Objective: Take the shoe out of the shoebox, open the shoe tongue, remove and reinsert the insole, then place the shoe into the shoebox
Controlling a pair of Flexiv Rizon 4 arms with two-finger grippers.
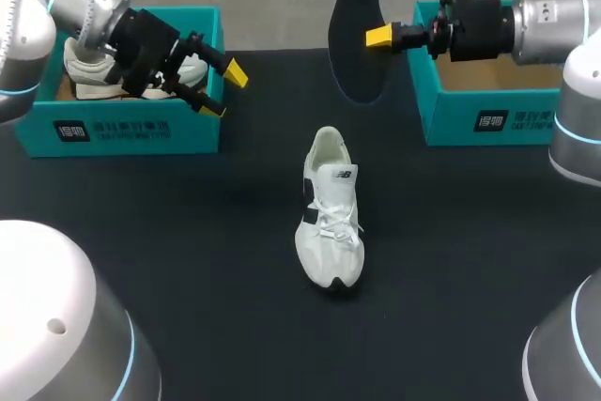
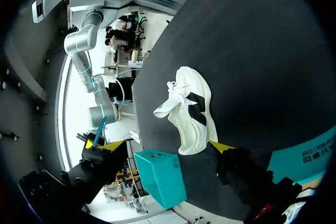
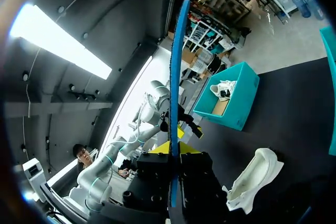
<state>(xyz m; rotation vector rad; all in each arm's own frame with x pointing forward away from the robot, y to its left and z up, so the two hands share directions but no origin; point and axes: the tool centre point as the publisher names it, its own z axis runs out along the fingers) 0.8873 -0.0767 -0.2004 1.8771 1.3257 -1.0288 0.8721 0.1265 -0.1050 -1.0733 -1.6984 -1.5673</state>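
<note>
Shoe (image 1: pixel 331 208) sits upright on its sole mid-table on the black mat (image 1: pixel 188 232), between the 2 boxes and touching neither. Toe points toward me, heel away, opening up. My read: parked there so either arm can reach the collar from above.

Insole (image 1: pixel 352 35) is out of it. The right gripper (image 1: pixel 378 37) is clamped on 1 long edge of it and holds it in the air, roughly vertical, above the far part of the table, beside the right shoebox (image 1: pixel 488 124). The right wrist view shows the insole edge-on, pinched between the 2 fingers. Holding it on edge, well apart from the shoe, looks like staging for reinsertion, 1 end first.

Left gripper (image 1: pixel 223 91) hangs with fingers spread and nothing between them, at the near corner of the left shoebox (image 1: pixel 122 133). Probably waiting to pin the shoe or spread the tongue. That box holds a second white shoe (image 1: pixel 94 77); the right one shows only bare cardboard.

Print: dark logo block on each box front, a dark logo on the shoe's side and tongue, a white mark on the insole. Not reading any of it off.
</note>
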